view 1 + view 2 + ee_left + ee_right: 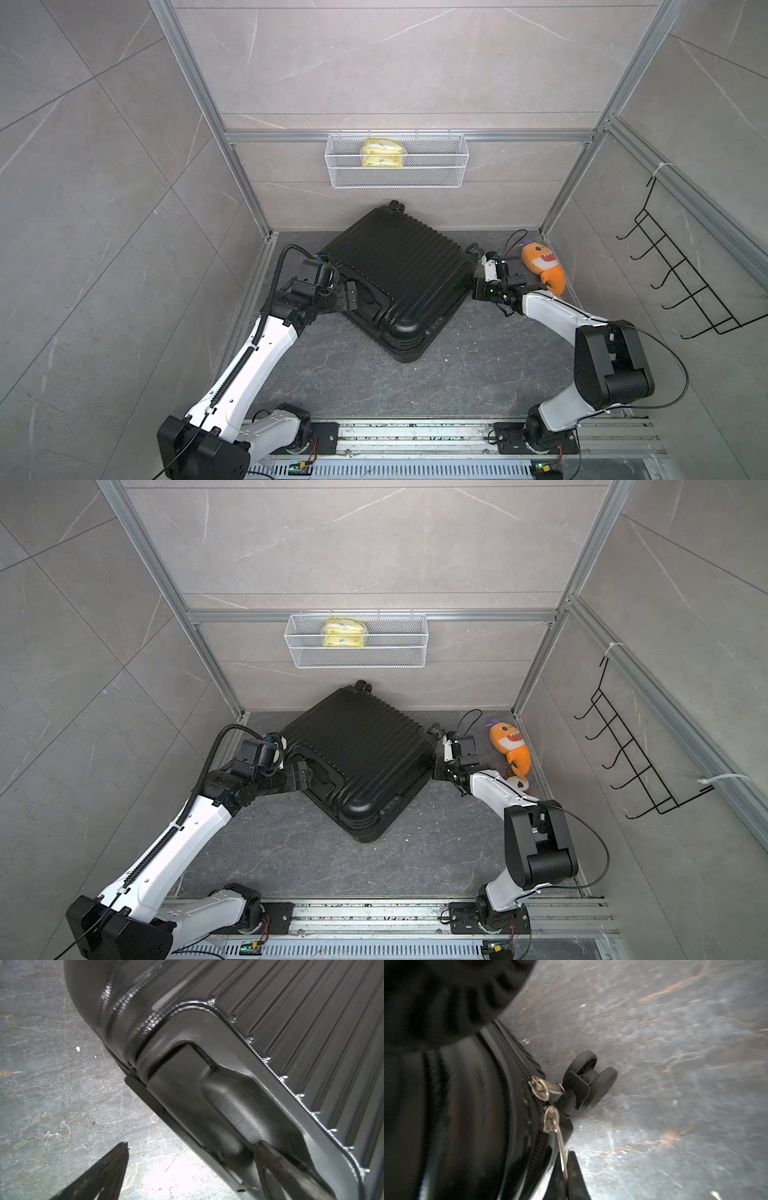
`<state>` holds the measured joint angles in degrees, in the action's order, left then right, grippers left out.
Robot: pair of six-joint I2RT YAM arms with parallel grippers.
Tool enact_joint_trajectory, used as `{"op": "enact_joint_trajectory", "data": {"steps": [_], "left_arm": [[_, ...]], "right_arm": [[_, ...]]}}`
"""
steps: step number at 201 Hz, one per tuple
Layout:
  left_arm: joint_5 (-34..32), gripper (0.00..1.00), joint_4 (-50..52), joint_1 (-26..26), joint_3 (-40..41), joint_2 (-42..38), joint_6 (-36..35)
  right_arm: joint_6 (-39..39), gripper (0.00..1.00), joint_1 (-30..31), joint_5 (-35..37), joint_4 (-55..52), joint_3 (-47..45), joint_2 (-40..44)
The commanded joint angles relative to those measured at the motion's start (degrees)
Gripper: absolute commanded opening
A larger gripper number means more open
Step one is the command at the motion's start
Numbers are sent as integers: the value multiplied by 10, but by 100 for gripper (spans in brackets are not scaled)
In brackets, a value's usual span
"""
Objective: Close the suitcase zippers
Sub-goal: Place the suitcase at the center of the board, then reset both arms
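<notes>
Two zippers [539, 1088] close together beside wheel [593, 1080]

You have the suitcase [399, 282] lying flat and shut mid-bench [415, 386]. Your right tool [568, 1165] is pinched on the nearer zipper's pull [560, 1145]. Your left tool [352, 296] stands wide open at the handle [228, 1101]: one finger over it, one over the bench. A short stretch of track [544, 1103] shows between the zippers.

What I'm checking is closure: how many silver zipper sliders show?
2, on the black ribbed suitcase's seam by a caster wheel: one slider free, another's tab pinched by the right end effector. Others possibly hidden.
</notes>
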<state>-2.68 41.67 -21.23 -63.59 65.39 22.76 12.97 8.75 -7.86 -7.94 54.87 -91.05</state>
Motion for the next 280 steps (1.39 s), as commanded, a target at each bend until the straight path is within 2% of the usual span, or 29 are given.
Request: {"op": "enact_joint_trajectory", "data": {"steps": [1, 16, 31, 51, 67, 88, 112, 135, 158, 175, 205, 248, 280], "left_arm": [[6, 99, 0, 2, -25, -10, -30], [-15, 99, 5, 2, -29, -11, -34], [-46, 99, 13, 2, -35, -11, -40], [-123, 99, 9, 2, -32, -15, -38], [-199, 99, -11, 2, -17, -23, -31], [-283, 99, -55, 2, 24, -44, -11], [-367, 99, -112, 3, 82, -64, -5], [-416, 99, -167, 8, 132, -62, -31], [-443, 99, -220, 22, 185, -53, -44], [-441, 99, -279, 41, 232, -48, -57], [-371, 99, -423, 84, 319, -35, -98], [-296, 100, -558, 135, 358, 28, -167], [-199, 99, -657, 168, 384, 63, -207]], "right_arm": [[10, 0, -18, 73, -51, -1, 21], [4, 8, -20, 75, -51, -5, 31], [0, 24, -22, 81, -43, -15, 46], [-5, 42, -23, 94, -28, -34, 74], [-8, 50, -23, 108, -16, -53, 98], [-10, 55, -24, 135, 9, -84, 130], [-6, 58, -23, 211, 31, -127, 163], [-4, 58, -23, 288, 44, -170, 191], [3, 58, -24, 326, 67, -212, 205], [6, 58, -23, 329, 98, -240, 211], [-5, 59, -23, 325, 156, -268, 202], [-27, 59, -23, 311, 266, -302, 193], [-47, 60, -23, 291, 345, -320, 182]]}}
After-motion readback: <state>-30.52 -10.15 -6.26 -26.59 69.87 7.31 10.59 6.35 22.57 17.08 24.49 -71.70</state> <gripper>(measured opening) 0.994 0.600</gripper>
